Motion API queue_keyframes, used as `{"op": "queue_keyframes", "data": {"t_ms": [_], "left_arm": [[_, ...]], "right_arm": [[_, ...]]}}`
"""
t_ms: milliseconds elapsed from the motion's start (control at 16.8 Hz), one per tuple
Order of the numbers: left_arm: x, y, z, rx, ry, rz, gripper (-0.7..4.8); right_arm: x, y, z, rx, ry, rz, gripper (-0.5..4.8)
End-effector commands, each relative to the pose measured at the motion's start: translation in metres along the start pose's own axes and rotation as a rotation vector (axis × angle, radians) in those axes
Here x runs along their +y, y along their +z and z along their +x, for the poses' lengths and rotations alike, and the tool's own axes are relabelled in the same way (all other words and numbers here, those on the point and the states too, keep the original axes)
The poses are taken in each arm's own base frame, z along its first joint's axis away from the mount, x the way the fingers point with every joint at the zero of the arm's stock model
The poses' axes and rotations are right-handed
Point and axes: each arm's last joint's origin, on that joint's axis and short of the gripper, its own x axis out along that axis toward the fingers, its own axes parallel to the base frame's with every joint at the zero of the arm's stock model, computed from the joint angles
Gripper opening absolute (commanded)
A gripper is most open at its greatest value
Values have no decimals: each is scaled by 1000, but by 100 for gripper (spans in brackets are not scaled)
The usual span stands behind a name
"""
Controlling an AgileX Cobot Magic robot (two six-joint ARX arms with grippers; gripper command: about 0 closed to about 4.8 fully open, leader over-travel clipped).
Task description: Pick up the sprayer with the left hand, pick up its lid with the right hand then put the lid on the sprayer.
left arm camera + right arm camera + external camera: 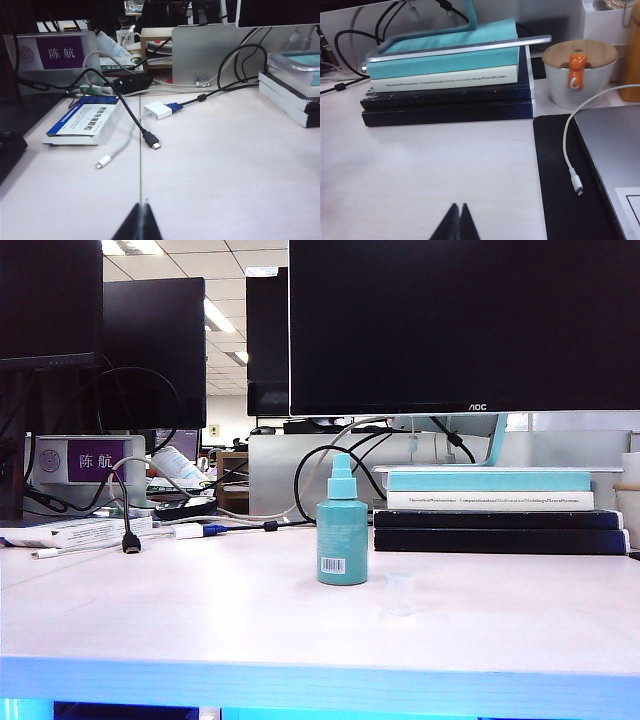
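A small teal sprayer (342, 530) stands upright near the middle of a pale tabletop (200, 620) in the exterior view, its long axis vertical, narrow nozzle on top and a white barcode label low on its smooth plastic wall. Neither arm shows in that view, and neither wrist camera catches the bottle. The left gripper (141, 210) appears only as dark fingertips pressed together over a seam in the tabletop, jaws fully closed and holding nothing; ahead of it lie a black cable plug (151, 140), a white adapter (157, 110) and a blue-and-white box (85, 120). The right gripper (457, 210) is likewise pinched closed and empty, facing a stack of books (450, 95) topped by a teal volume, with a white pot with a wooden lid (577, 75) and a black mat (560, 190) off to one side. A faint clear shape just beside the sprayer, towards the books, may be the lid (399, 592), but it is too indistinct to confirm. With the bottle standing between the two cameras' fields, which arm is nearer cannot be told; the first reach looks likely to call for the left jaws to open and close on the cylinder from the side.
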Motion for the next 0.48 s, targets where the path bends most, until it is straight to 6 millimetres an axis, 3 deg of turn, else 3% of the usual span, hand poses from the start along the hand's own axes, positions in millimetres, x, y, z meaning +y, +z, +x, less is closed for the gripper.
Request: {"op": "queue_keyframes", "data": {"t_ms": [59,238,476], "left_arm": [[0,2,0,-15,4,-2,-5],[-1,5,0,-52,-35,-98,-5],[0,32,-5,-209,-72,-142,-5]], "right_arm": [[0,1,0,-15,-2,-2,-1],[0,1,0,-15,10,43,-1],[-1,7,-2,-30,-62,119,-1]]}}
